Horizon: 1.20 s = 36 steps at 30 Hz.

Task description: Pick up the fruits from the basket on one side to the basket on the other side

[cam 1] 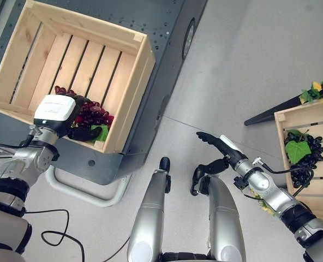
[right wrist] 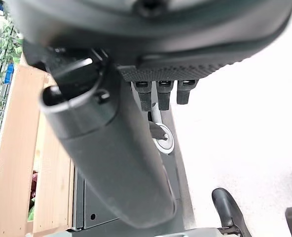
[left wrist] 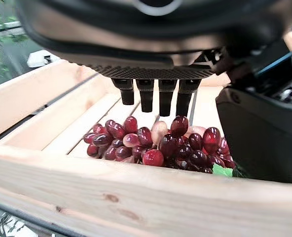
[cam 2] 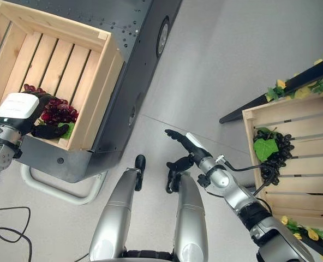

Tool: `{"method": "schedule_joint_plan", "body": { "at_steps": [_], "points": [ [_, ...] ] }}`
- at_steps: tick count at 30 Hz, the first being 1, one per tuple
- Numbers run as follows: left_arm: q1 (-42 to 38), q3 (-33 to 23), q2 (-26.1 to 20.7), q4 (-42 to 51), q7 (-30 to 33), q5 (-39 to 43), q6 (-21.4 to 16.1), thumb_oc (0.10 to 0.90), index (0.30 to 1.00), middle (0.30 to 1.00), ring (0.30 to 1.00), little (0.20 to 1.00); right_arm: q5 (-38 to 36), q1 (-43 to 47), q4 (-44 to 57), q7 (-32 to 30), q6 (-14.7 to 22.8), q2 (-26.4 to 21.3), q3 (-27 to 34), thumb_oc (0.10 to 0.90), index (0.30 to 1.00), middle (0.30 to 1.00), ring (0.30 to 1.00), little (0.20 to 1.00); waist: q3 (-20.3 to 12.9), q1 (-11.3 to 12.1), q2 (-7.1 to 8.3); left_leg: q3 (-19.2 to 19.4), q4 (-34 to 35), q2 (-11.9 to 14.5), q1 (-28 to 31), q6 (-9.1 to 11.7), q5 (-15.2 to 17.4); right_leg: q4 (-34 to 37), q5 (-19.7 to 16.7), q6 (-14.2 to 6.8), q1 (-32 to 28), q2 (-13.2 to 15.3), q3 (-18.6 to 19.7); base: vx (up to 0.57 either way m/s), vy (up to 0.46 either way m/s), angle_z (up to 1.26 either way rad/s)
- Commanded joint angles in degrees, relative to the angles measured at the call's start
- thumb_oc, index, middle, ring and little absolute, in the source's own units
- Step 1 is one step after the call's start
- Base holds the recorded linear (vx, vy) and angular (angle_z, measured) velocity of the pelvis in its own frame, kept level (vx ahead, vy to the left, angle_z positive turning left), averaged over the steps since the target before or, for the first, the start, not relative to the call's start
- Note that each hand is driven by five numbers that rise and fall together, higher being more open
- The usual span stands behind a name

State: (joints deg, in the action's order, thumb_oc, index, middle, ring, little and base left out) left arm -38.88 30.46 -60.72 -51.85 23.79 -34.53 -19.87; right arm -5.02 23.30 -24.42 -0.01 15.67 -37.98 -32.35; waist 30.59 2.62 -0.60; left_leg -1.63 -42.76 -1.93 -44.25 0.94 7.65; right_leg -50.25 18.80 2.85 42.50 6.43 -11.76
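Two wooden crates flank the robot. Red grapes (left wrist: 158, 145) lie in the left crate (cam 1: 123, 82), against its near wall by the near right corner, under the left hand (cam 1: 77, 123), whose fingers slant above them. Right hand (cam 1: 219, 144) hovers open over the floor; dark grapes (cam 1: 306, 158) sit in the right crate (cam 1: 314, 117).

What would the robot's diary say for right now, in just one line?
left hand open over red grapes in left crate | right hand open, empty above floor | dark grapes in right crate
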Motion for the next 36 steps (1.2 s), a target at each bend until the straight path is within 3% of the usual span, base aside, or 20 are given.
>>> {"method": "schedule_joint_plan", "body": {
  "at_steps": [1, 6, 16, 26, 27, 28, 36],
  "points": [
    [-1.64, 1.27, -7.66, -0.12, -1.12, -5.87, 2.42, 0.800, 0.900, 0.900, 0.900, 0.900, -1.94, 0.97, 5.94, -3.24, 6.06, -1.55, -0.39, 0.800, 0.900, 0.900, 0.900, 0.900, -0.79, 0.07, 1.08, 3.20, 0.12, -1.82, 4.03, -2.51, 5.75, 1.96, -0.08, -0.84, -5.09, -1.22, 1.61, 0.00, 0.000, 0.00],
    [-5.81, 7.92, -8.19, -2.04, -3.68, -10.01, 6.93, 0.800, 0.900, 0.900, 0.900, 0.900, -2.76, 2.53, 4.96, -4.24, 6.48, -1.34, -1.69, 0.800, 0.900, 0.900, 0.900, 0.900, -0.79, -0.06, 1.83, 3.08, 0.19, -1.49, 2.94, -2.41, 5.48, 1.77, -0.26, -0.94, -4.00, -1.15, 1.12, 0.00, 0.000, 0.00],
    [-12.20, 17.41, -5.56, -6.18, -9.58, -19.86, 10.68, 0.800, 0.900, 0.900, 0.900, 0.900, -4.15, 5.78, 3.30, -5.31, 6.01, 0.22, -3.95, 0.800, 0.900, 0.900, 0.900, 0.900, -0.79, -0.44, 3.04, 2.71, 0.44, -1.02, 0.44, -2.08, 4.73, 1.09, -0.44, -1.11, -1.51, -1.19, 0.60, 0.00, -0.010, 0.00],
    [-17.97, 25.39, -1.95, -13.37, -13.88, -24.82, 10.64, 0.800, 0.900, 0.900, 0.900, 0.900, -5.56, 7.08, 2.13, -7.89, 8.35, 1.82, -4.72, 0.800, 0.900, 0.900, 0.900, 0.900, -0.79, -1.47, 4.84, 2.60, 2.17, -0.46, -1.14, -1.85, 3.37, 1.98, -1.43, -1.54, 0.33, -1.28, -0.14, -0.01, -0.020, 0.03],
    [-17.98, 25.58, -1.73, -13.45, -14.34, -25.02, 11.18, 0.445, 0.368, 0.368, 0.368, 0.368, -5.68, 7.17, 2.01, -7.97, 8.46, 1.90, -4.65, 0.800, 0.900, 0.900, 0.900, 0.900, -0.79, -1.51, 4.86, 2.60, 2.31, -0.45, -1.19, -1.83, 3.29, 2.10, -1.49, -1.55, 0.38, -1.27, -0.15, 0.00, 0.000, 0.00],
    [-17.96, 25.76, -1.49, -13.56, -14.85, -25.41, 11.77, 0.400, 0.300, 0.300, 0.300, 0.300, -5.84, 7.30, 1.83, -8.07, 8.62, 1.99, -4.58, 0.800, 0.900, 0.900, 0.900, 0.900, -0.79, -1.55, 4.87, 2.60, 2.47, -0.44, -1.22, -1.80, 3.22, 2.27, -1.52, -1.55, 0.40, -1.27, -0.17, 0.00, 0.000, 0.00],
    [-19.59, 26.59, -0.94, -14.89, -14.67, -23.89, 15.35, 0.400, 0.300, 0.300, 0.300, 0.300, -5.99, 7.58, 1.91, -8.35, 9.42, 2.48, -4.48, 0.800, 0.900, 0.900, 0.900, 0.900, -0.79, -1.61, 4.59, 2.55, 3.51, -0.59, 0.01, -1.64, 2.98, 3.61, -1.80, -1.56, -0.94, -1.09, -0.31, 0.00, 0.000, 0.00]
  ]
}}
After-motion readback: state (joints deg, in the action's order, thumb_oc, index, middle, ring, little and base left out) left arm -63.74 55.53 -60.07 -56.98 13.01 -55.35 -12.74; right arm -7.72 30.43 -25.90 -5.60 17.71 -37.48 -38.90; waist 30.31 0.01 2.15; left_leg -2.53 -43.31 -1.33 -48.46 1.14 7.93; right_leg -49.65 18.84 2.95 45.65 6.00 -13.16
